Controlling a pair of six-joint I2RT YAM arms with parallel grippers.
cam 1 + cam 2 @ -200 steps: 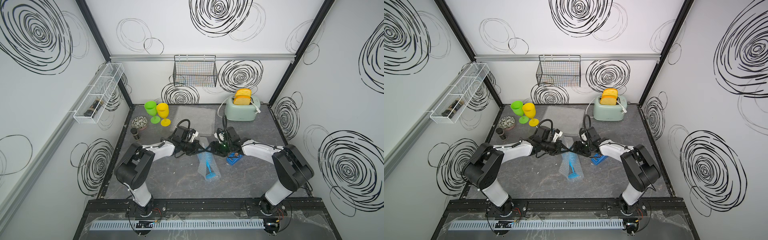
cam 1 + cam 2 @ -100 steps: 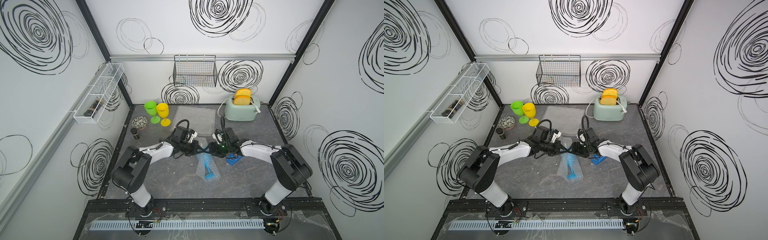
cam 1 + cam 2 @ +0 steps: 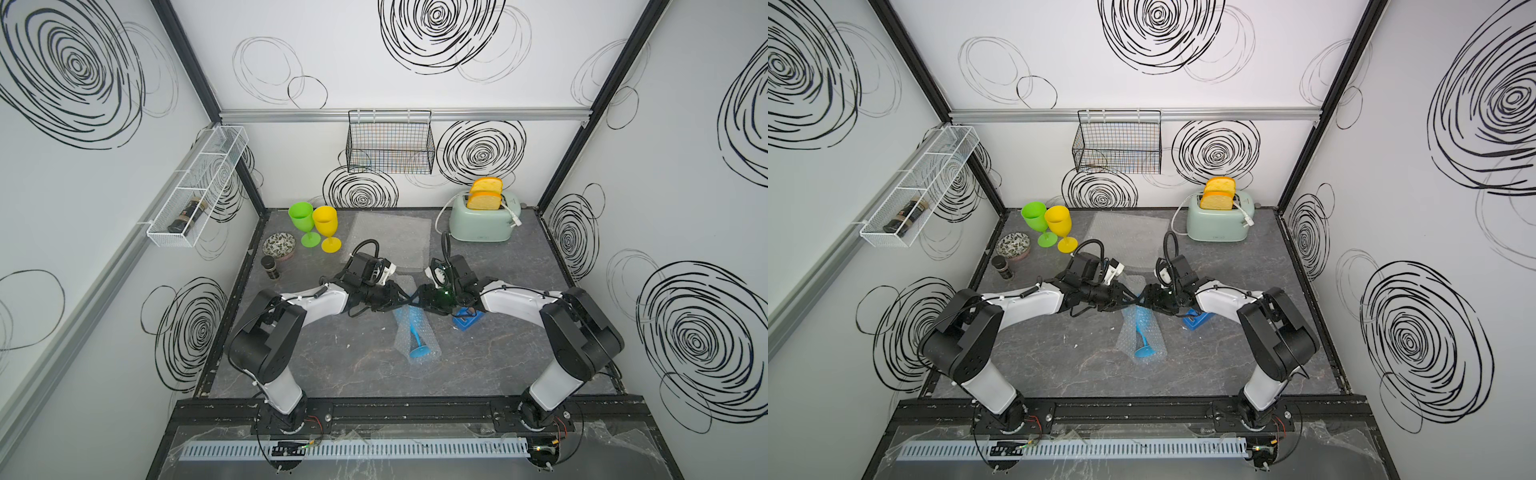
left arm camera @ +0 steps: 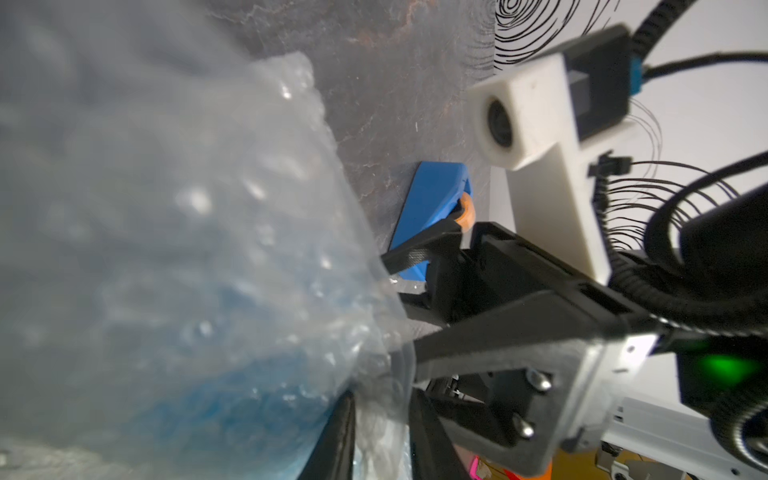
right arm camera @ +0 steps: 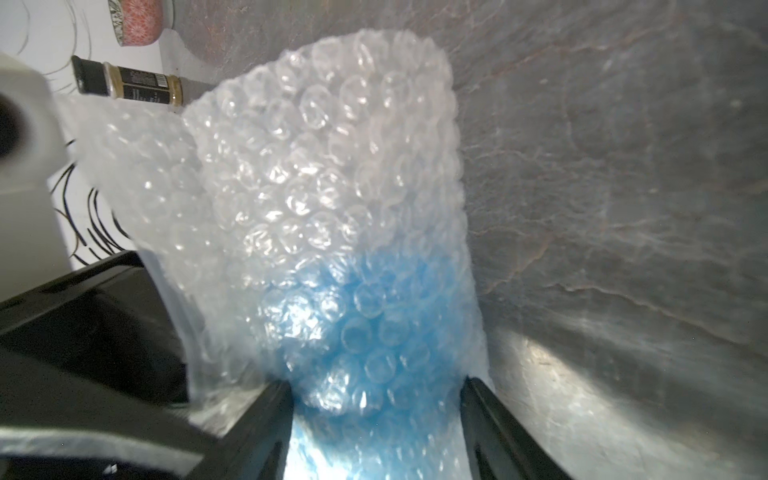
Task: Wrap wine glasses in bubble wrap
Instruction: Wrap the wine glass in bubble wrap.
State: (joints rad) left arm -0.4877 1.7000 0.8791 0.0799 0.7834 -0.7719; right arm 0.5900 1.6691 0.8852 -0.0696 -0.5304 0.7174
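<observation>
Blue glass, where is it?
— Mid-table, lying on its side, rolled in wrap. Its foot points to the front edge and its bowl to the back, up between the two arms.

And the right gripper?
— Clamped on the wrapped bowl. In its wrist view, one finger presses each side of the roll.

The left gripper?
— In both top views it sits almost tip to tip with the right one, over the bowl end. Its jaws stand a little apart with a loose flap of wrap between them. I cannot tell whether they touch it.

The other glasses?
— Green glass and yellow glass stand upright at the back left, just beside each other, unwrapped.

More wrap?
— A spare sheet lies flat at the back, between those glasses and the toaster.

Anything near the arms?
— A tape dispenser sits just beside the right wrist, partly under it. A bowl and a jar sit by the left wall, near the green glass.
</observation>
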